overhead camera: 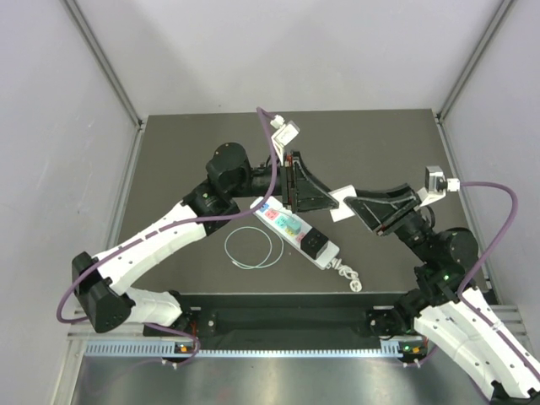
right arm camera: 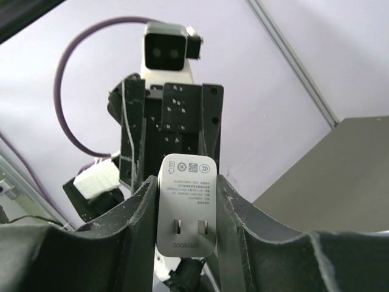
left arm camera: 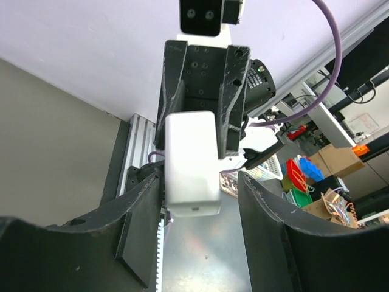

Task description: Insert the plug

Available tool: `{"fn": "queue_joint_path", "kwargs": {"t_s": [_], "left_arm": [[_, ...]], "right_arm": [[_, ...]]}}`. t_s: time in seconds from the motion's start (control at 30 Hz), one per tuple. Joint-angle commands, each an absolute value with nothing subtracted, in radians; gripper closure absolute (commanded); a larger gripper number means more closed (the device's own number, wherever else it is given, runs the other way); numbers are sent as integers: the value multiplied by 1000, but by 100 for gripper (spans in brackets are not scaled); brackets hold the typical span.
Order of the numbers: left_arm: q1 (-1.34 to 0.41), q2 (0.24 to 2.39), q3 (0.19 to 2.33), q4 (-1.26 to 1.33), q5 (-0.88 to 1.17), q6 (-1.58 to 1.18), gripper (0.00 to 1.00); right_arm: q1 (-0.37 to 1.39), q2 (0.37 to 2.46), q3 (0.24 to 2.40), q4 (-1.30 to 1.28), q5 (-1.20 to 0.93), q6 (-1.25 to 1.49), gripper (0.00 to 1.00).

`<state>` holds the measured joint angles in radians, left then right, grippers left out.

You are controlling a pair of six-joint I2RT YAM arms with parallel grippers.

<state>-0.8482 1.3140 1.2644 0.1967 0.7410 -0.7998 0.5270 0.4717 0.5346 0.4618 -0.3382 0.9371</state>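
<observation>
table (overhead camera: 169,160): dark grey, flat, matte.
power strip (overhead camera: 297,234): white, flat on table near its middle, lying diagonal, coloured sockets at far end, black ones nearer.
left gripper (left arm camera: 199,182): jaws spread, one each side of the plug (left arm camera: 191,164), gap visible on one side; not gripping.
right gripper (right arm camera: 187,182): clamped on plug, jaws pressed to both flanks, nose-to-nose with left gripper.
cable loop (overhead camera: 251,247): thin, white, on table just left of power strip.
plug: white adapter, between the two grippers, beside far-right edge of power strip in top view, not in any socket; two flat prongs facing right wrist camera.
</observation>
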Motion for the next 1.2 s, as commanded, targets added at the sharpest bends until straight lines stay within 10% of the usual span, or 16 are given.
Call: {"fn": "queue_joint_path", "kwargs": {"t_s": [0.0,0.7,0.87,0.93,1.1,1.17], "left_arm": [[-845,1305,1236,330,772,-848,43],[-847,1379,1215,440,775,-950,57],[-847,1397,1223,436,765,-959,98],[-847,1402,1235,382,747,-945,100],[-838,1348,1291,156,661,-746,100],[-818,1307,1318,23,641,-624,100]], "right_arm": [[525,462,540,580,-288,946,100],[523,480,489,611,-232,953,100],[523,479,486,601,-222,950,100],[523,477,495,563,-215,940,98],[525,439,584,335,-180,844,9],[523,401,612,223,-141,795,0]]}}
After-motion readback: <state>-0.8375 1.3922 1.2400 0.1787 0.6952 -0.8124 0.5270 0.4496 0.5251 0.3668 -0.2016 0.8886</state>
